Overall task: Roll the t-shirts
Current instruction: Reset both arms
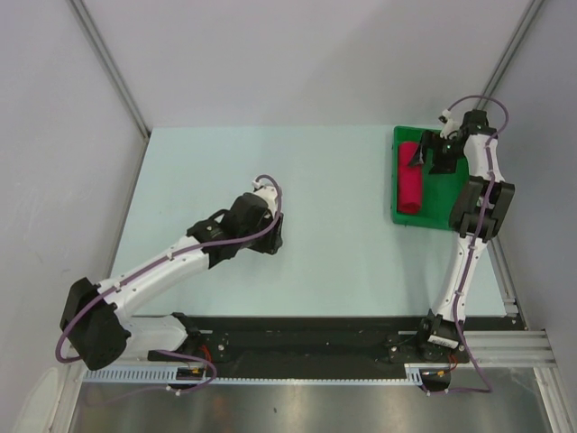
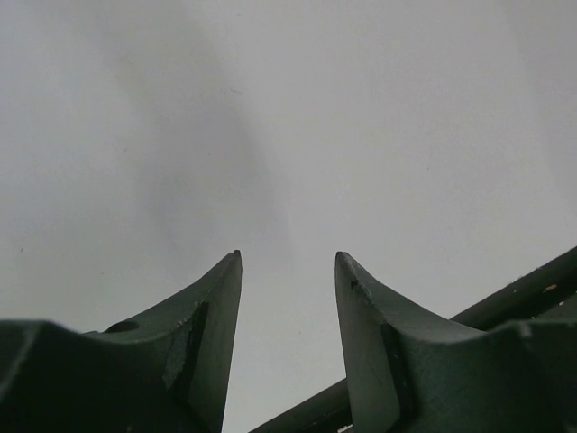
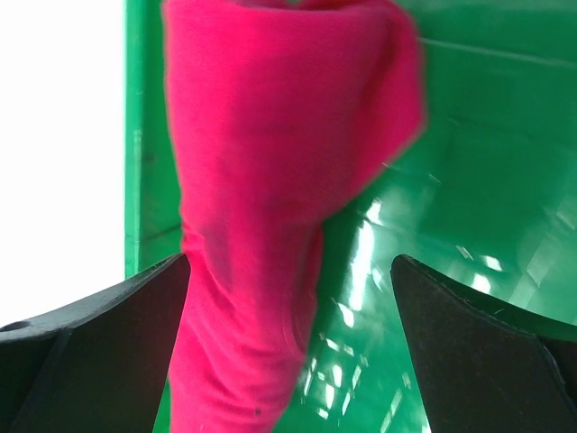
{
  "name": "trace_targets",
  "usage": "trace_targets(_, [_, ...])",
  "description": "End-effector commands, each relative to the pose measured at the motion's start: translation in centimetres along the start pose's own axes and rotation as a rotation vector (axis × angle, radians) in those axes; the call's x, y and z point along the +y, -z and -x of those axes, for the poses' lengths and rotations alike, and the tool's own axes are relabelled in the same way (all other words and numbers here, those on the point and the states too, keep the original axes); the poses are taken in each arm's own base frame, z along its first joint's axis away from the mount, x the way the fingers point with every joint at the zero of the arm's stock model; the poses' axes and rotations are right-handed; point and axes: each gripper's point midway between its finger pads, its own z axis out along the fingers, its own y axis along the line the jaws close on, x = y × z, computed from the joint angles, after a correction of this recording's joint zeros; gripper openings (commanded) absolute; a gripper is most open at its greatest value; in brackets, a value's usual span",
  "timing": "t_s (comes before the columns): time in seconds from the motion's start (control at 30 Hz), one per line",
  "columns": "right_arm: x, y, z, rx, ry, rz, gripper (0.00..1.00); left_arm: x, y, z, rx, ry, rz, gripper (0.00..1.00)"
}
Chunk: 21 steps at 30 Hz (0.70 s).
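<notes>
My right arm reaches up the right side of the table (image 1: pixel 315 180), elbow bent, wrist tipped down over the green tray (image 1: pixel 451 203) at the far right corner. The right hand (image 3: pixel 290 262) is released, fingers spread wide with the rolled red t-shirt (image 3: pixel 270 180) between them. The t-shirt lies along the tray's left side. My left arm stretches toward the table's middle, and the left hand (image 2: pixel 288 255) hangs parted and empty over bare table.
</notes>
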Motion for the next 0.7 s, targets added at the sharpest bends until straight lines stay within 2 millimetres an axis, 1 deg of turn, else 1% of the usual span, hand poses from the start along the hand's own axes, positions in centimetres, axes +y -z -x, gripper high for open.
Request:
trace_targets(0.0, [1.0, 6.9, 3.6, -0.114, -0.034, -0.225, 1.00, 0.2, 1.4, 3.0, -0.088, 0.010, 0.026, 0.53])
trace_targets(0.03, [1.4, 7.6, 4.0, -0.133, -0.046, -0.237, 1.00, 0.2, 1.6, 3.2, -0.095, 0.014, 0.027, 0.54])
trace_targets(0.07, [3.0, 9.6, 5.0, -0.181, -0.034, -0.246, 1.00, 0.2, 2.0, 3.7, -0.111, 0.021, 0.027, 0.56])
trace_targets(0.1, [3.5, 9.2, 3.9, -0.165, -0.072, -0.244, 1.00, 0.2, 2.2, 3.9, -0.119, 0.031, 0.030, 0.57])
trace_targets(0.13, [4.3, 9.7, 4.6, -0.209, -0.055, -0.253, 1.00, 0.4, 2.3, 4.1, -0.129, 0.037, 0.042, 0.59])
trace_targets(0.17, [5.6, 9.9, 4.4, -0.222, -0.047, -0.250, 1.00, 0.4, 2.5, 4.3, -0.137, 0.044, 0.042, 0.60])
trace_targets(0.2, [8.1, 10.1, 3.4, -0.217, -0.030, -0.237, 1.00, 0.4, 2.9, 4.6, -0.154, 0.057, 0.043, 0.62])
trace_targets(0.23, [9.1, 10.2, 3.5, -0.257, -0.042, -0.255, 1.00, 0.7, 3.1, 4.7, -0.167, 0.067, 0.056, 0.66])
trace_targets(0.27, [10.6, 10.2, 3.0, -0.272, -0.042, -0.242, 1.00, 0.8, 3.2, 4.7, -0.172, 0.078, 0.059, 0.68])
trace_targets(0.3, [15.0, 11.2, 3.0, -0.317, 0.021, -0.192, 1.00, 0.8, 3.5, 4.9, -0.185, 0.095, 0.060, 0.70])
trace_targets(0.33, [15.1, 9.5, 0.8, -0.309, -0.019, -0.209, 1.00, 0.9, 3.6, 4.9, -0.189, 0.106, 0.065, 0.78])
trace_targets(0.37, [15.9, 9.5, 0.1, -0.322, -0.018, -0.208, 1.00, 1.2, 3.5, 4.4, -0.184, 0.117, 0.075, 0.80])
trace_targets(0.4, [18.4, 8.7, -1.4, -0.315, 0.019, -0.182, 1.00, 1.2, 3.5, 4.4, -0.194, 0.139, 0.068, 0.82])
trace_targets(0.43, [20.3, 8.1, -3.5, -0.312, 0.022, -0.200, 1.00, 1.1, 3.9, 4.4, -0.210, 0.152, 0.057, 0.85])
trace_targets(0.47, [21.7, 7.7, -5.1, -0.300, 0.037, -0.197, 1.00, 1.2, 3.7, 3.7, -0.203, 0.165, 0.054, 0.89])
trace_targets(0.5, [23.1, 7.4, -6.4, -0.290, 0.061, -0.181, 1.00, 1.1, 3.8, 3.6, -0.215, 0.191, 0.040, 0.99])
trace_targets(0.53, [25.4, 6.7, -9.2, -0.266, 0.105, -0.160, 1.00, 1.0, 4.1, 3.4, -0.225, 0.203, 0.027, 0.99])
trace_targets(0.57, [26.3, 6.6, -10.4, -0.271, 0.096, -0.168, 1.00, 1.3, 3.7, 2.5, -0.212, 0.214, 0.030, 1.00])
trace_targets(0.6, [27.4, 6.5, -11.5, -0.269, 0.115, -0.151, 1.00, 0.8, 3.7, 2.5, -0.220, 0.231, 0.002, 1.00])
trace_targets(0.63, [29.2, 6.4, -12.8, -0.279, 0.150, -0.136, 1.00, 0.9, 3.7, 2.3, -0.224, 0.242, 0.001, 1.00])
trace_targets(0.67, [29.6, 6.8, -14.1, -0.288, 0.124, -0.125, 1.00, 1.1, 3.6, 1.5, -0.221, 0.252, 0.003, 1.00])
